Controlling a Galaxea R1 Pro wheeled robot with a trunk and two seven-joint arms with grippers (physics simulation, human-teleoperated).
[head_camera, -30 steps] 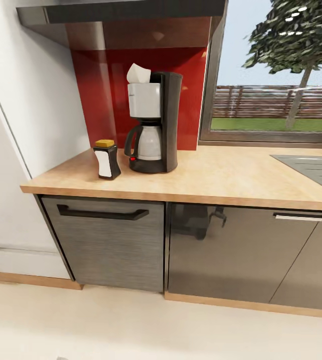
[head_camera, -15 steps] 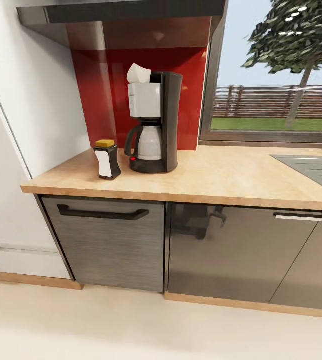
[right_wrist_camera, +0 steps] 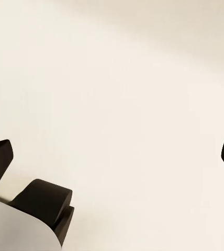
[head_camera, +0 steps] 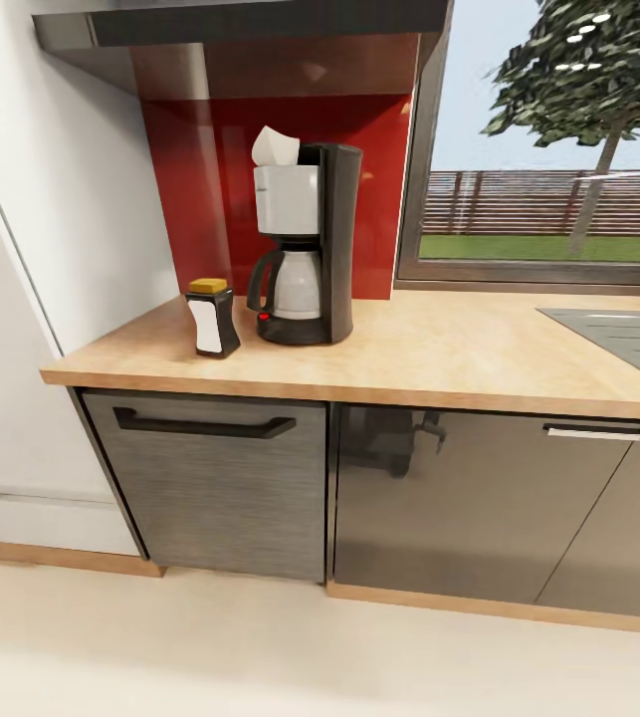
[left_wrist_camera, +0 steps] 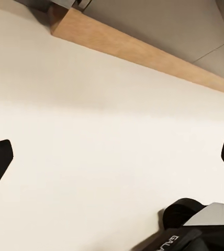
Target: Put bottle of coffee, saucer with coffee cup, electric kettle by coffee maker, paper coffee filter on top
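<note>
Countertop [head_camera: 439,354] stock, as we count it: coffee maker [head_camera: 305,249] upright, paper coffee filter [head_camera: 276,147] on its top, bottle of coffee [head_camera: 211,317] just beside it. Left gripper [left_wrist_camera: 112,157] and right gripper [right_wrist_camera: 112,154] both hang spread wide and empty over pale floor [right_wrist_camera: 117,78], well below those items. We judge saucer, cup and kettle outstanding; next we must go and fetch them.
</note>
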